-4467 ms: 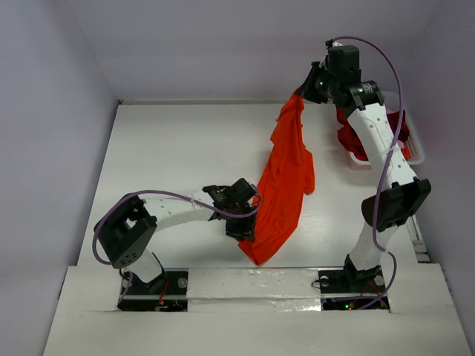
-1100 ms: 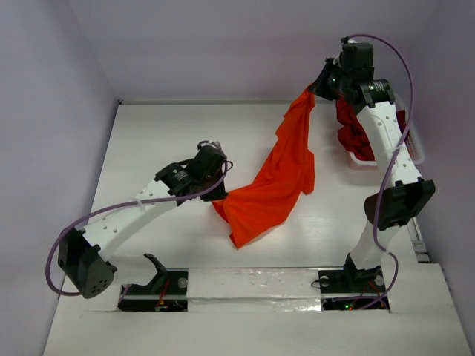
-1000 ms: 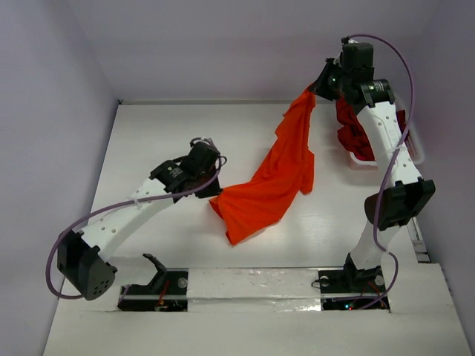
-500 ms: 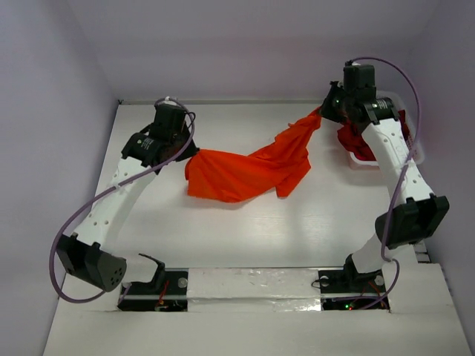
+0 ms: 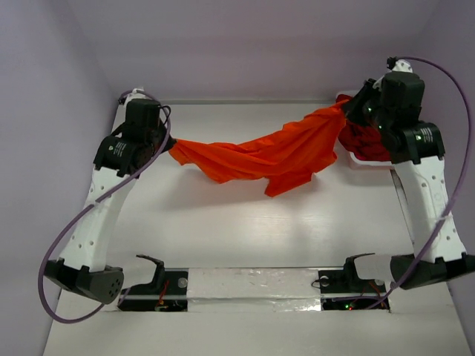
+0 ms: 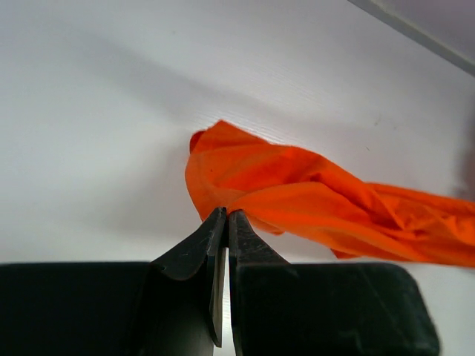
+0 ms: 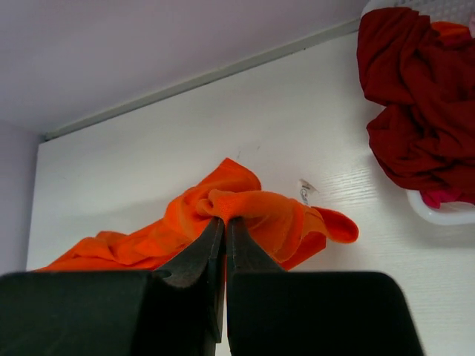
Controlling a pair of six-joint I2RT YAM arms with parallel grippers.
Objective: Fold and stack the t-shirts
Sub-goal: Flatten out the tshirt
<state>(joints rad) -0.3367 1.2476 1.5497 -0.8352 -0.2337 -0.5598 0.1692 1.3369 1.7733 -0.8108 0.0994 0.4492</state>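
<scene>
table [image 5: 245, 230]: white | basket [image 7: 444, 215]: white, table's far right edge

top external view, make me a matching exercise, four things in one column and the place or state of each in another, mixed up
1. bright orange cloth t-shirt
2. dark red crumpled cloth shirts
3. left tool
4. right tool

A. heaped in the white plastic lattice basket
B. shut on the t-shirt's end beside the basket
C. strung between both arms
D. shut on the t-shirt's far-left end

Pairs: 1-C, 2-A, 3-D, 4-B
</scene>
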